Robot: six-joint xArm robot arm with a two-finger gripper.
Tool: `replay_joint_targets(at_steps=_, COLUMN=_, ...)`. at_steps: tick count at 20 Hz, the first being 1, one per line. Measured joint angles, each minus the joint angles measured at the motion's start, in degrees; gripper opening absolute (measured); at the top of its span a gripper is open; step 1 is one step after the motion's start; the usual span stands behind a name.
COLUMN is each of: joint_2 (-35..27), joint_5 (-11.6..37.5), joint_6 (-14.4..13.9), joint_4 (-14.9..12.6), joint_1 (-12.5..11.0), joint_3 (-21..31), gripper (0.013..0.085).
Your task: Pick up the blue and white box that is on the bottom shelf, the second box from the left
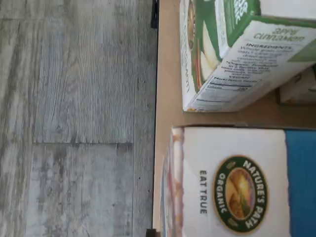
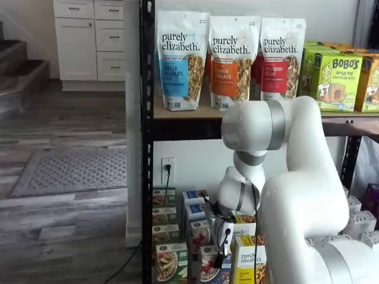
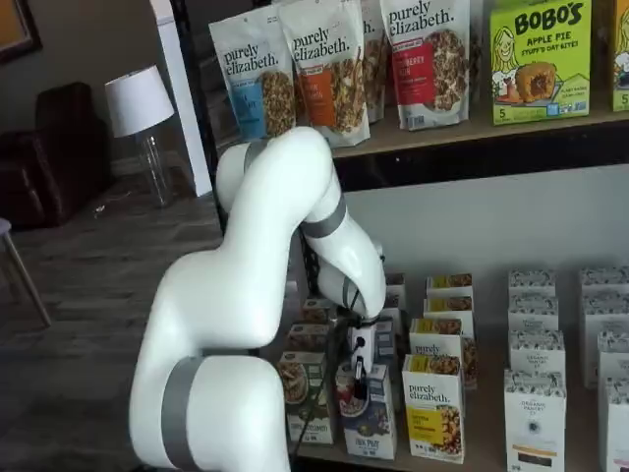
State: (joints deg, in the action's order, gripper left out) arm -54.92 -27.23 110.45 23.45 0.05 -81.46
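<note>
Grey plank floor (image 1: 74, 118) borders, seemingly, bottom shelf (image 1: 165, 79).

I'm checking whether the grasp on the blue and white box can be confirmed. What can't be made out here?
- Gripper: finger gap and contact with the blue and white box, too small in both shelf views.
- Box's lower part: cut off by the edge in a shelf view.
- Wrist view: only fingertips visible.
- Bottom shelf board: mostly covered by boxes.

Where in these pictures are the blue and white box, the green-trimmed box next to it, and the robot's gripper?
blue and white box (image 3: 371, 425): a shelf view, its blue front.
green-trimmed box (image 2: 170, 262): a shelf view, its front picture.
gripper (image 3: 360, 382): a shelf view, black fingers above the box.
</note>
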Motion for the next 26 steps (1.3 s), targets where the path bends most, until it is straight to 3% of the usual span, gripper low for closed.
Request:
replay_joint_targets(at_steps=11, joint_2=0.4, joint_5=0.6, joint_6=1.2, joint_4=1.1, joint_1=-0.1, joint_3=0.9, gripper=0.065)
replay_joint_targets(at_steps=19, joint_2=0.8, joint_5=0.2, joint_6=1.2, joint_4=0.9, joint_1=-0.3, joint_3=1.3, gripper=0.045)
replay_joint_targets(at_steps=26, joint_2=1.1, joint_5=-0.1, joint_6=-1.1, joint_4=-1.6, joint_1=-0.3, joint_3=1.7, gripper=0.045)
